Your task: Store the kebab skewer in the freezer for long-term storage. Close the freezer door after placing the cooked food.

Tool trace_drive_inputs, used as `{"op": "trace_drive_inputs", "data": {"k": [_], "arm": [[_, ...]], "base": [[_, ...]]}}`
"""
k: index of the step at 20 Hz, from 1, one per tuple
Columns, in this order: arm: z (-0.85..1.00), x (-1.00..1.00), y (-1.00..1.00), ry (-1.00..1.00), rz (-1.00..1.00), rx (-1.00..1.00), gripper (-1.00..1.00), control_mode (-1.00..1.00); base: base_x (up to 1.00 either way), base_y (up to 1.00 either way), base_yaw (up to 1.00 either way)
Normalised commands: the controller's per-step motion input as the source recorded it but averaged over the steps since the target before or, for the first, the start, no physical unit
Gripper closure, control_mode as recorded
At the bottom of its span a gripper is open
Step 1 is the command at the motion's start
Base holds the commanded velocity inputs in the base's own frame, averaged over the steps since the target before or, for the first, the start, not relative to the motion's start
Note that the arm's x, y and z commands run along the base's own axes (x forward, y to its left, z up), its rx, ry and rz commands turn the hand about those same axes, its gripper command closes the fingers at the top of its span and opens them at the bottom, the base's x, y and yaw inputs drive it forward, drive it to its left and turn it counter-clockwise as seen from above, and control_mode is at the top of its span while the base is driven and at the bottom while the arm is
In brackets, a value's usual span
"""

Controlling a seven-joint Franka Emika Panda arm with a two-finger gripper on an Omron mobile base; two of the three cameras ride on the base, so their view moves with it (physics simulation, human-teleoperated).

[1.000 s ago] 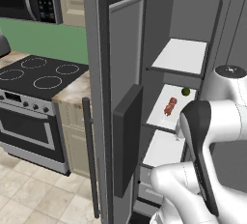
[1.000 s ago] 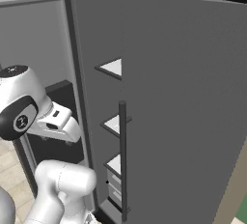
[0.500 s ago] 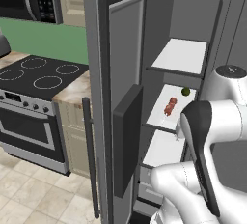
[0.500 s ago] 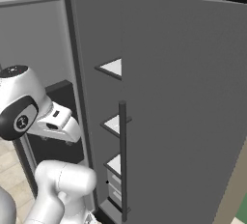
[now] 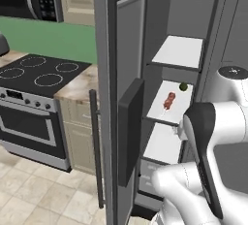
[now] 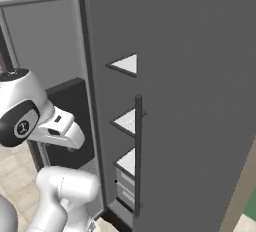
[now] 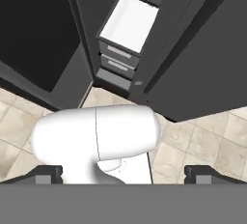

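The kebab skewer (image 5: 168, 102) lies on the middle white shelf (image 5: 180, 106) inside the freezer (image 5: 181, 49), its reddish meat chunks towards the back. The freezer door (image 5: 107, 73) stands swung wide open to the left, its black panel (image 5: 130, 132) and long dark handle (image 5: 96, 146) in sight. My gripper (image 7: 124, 175) is open and holds nothing; its dark fingertips (image 7: 48, 175) stand far apart. It points down at the floor in front of the freezer's lower drawers (image 7: 118, 59), well away from the skewer.
A small green round item (image 5: 183, 87) sits at the back of the same shelf. The plain grey door (image 6: 190, 101) with its handle (image 6: 137, 151) is shut on the right. A stove (image 5: 34, 73) and a beige counter (image 5: 77, 88) stand left of the open door. Tiled floor (image 7: 202, 146) lies below.
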Motion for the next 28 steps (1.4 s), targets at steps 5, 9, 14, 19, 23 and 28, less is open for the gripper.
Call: {"op": "trace_drive_inputs", "data": {"k": [5,9,14,19,23,28], "arm": [[0.00,0.00,0.00,0.00,0.00,0.00,-1.00,1.00],[0.00,0.00,0.00,0.00,0.00,0.00,-1.00,1.00],[0.00,0.00,0.00,0.00,0.00,0.00,-1.00,1.00],[0.00,0.00,0.00,0.00,0.00,0.00,-1.00,1.00],[0.00,0.00,0.00,0.00,0.00,0.00,-1.00,1.00],[0.00,0.00,0.00,0.00,0.00,0.00,-1.00,1.00]], "base": [[-0.59,0.39,-0.25],[-0.50,0.30,-0.35],[-0.32,0.29,-0.33],[-0.24,0.41,-0.28],[-0.45,0.49,-0.25],[-0.61,0.49,-0.17]]}}
